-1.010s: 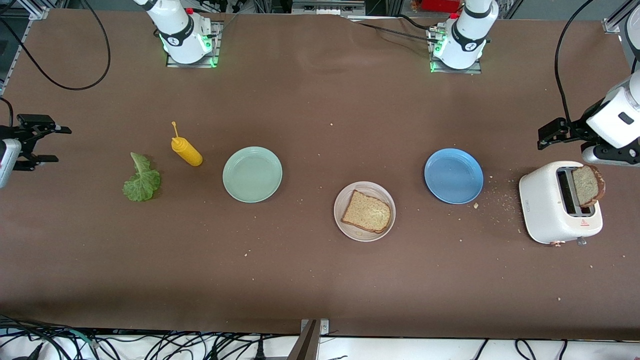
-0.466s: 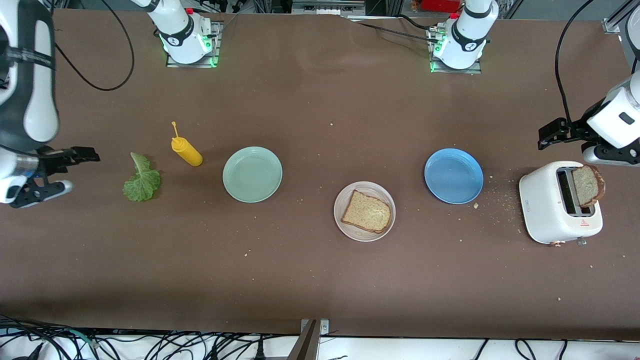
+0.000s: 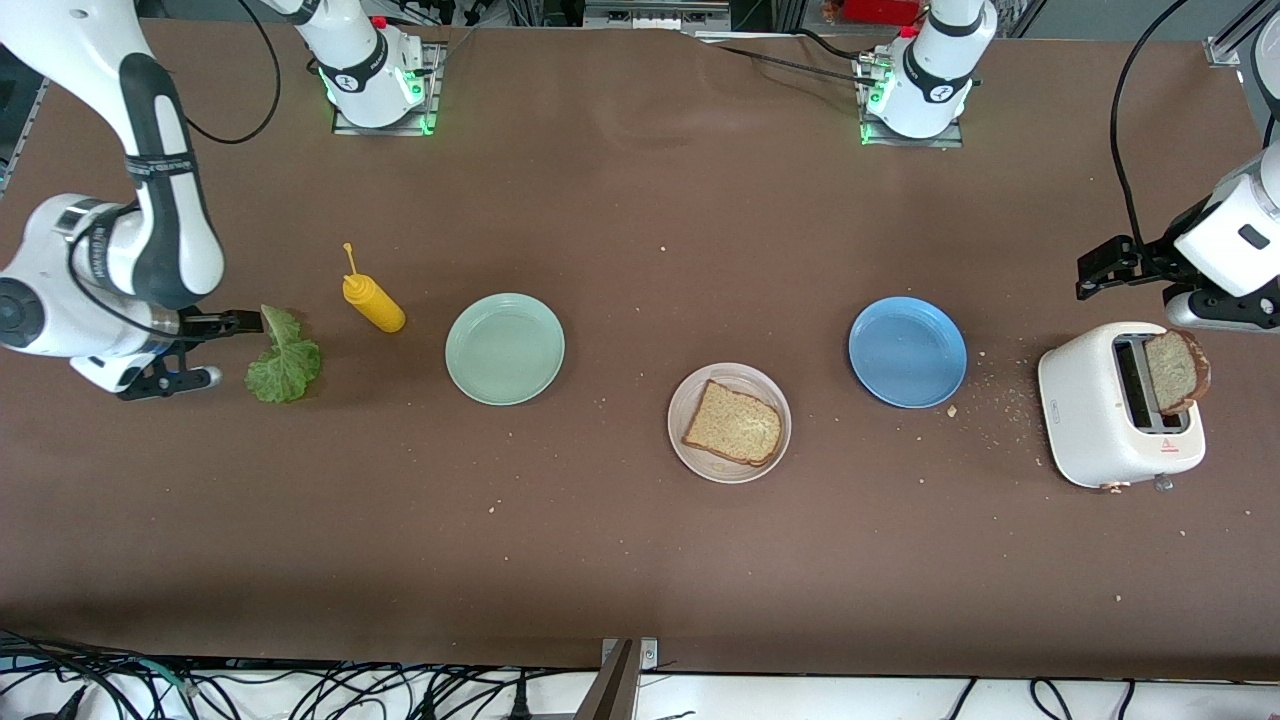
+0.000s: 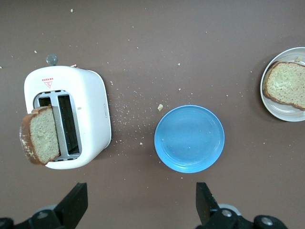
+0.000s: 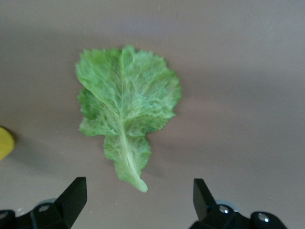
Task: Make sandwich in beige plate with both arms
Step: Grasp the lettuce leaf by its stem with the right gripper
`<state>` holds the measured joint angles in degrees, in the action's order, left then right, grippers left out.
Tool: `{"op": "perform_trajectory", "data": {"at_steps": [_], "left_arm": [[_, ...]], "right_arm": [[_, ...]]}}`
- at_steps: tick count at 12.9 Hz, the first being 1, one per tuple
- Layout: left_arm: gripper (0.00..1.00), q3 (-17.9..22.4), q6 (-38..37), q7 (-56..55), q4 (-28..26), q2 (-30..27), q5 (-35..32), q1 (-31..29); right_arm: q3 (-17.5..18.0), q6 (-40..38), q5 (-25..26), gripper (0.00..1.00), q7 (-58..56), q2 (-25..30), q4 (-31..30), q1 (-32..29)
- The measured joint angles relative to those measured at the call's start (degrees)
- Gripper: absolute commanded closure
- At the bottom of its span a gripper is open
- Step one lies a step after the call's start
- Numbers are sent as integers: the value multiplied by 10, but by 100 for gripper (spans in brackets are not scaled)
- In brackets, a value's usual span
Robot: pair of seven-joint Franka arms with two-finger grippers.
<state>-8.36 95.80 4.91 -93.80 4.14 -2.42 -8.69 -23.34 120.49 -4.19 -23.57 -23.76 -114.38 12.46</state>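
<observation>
The beige plate (image 3: 755, 380) lies near the table's middle with one wholegrain bread slice (image 3: 733, 422) flat on it; both also show in the left wrist view, plate (image 4: 281, 110) and slice (image 4: 288, 83). A second bread slice (image 3: 1177, 372) (image 4: 40, 135) stands up out of the white toaster (image 3: 1110, 410) (image 4: 86, 105). The green lettuce leaf (image 3: 285, 358) (image 5: 126, 109) lies flat at the right arm's end of the table. My right gripper (image 3: 222, 350) (image 5: 138, 191) is open just beside the leaf, still above the table. My left gripper (image 3: 1090, 278) (image 4: 141, 200) waits open above the table by the toaster.
A mint-green plate (image 3: 505, 349) and a yellow squeeze bottle (image 3: 373, 302) (image 5: 5, 142) lie between the leaf and the beige plate. A blue plate (image 3: 907, 352) (image 4: 189, 138) sits between the beige plate and the toaster. Crumbs are scattered near the toaster.
The right arm has swung in from the table's end and brought its open gripper up to the lettuce leaf. The left arm has not moved.
</observation>
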Motion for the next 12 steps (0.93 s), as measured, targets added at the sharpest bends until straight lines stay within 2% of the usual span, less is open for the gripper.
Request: {"op": "perform_trajectory", "data": {"at_steps": [4,6,7,8,9,11,12], "left_arm": [[0,0,0,0,0,0,0,0],[0,0,0,0,0,0,0,0],[0,0,0,0,0,0,0,0],[0,0,0,0,0,0,0,0],[0,0,0,0,0,0,0,0],[0,0,0,0,0,0,0,0],[0,0,0,0,0,0,0,-1]], "right_arm": [[14,83,0,5,4,1,-64,7],[19,102,0,11,6,0,-79,8],[19,110,0,20,6,0,-85,8],[19,117,0,24,6,-1,-89,8],[19,123,0,36,6,-3,-91,8],[19,136,0,80,6,-10,-93,8],[19,139,0,97,6,-13,-93,8]]}}
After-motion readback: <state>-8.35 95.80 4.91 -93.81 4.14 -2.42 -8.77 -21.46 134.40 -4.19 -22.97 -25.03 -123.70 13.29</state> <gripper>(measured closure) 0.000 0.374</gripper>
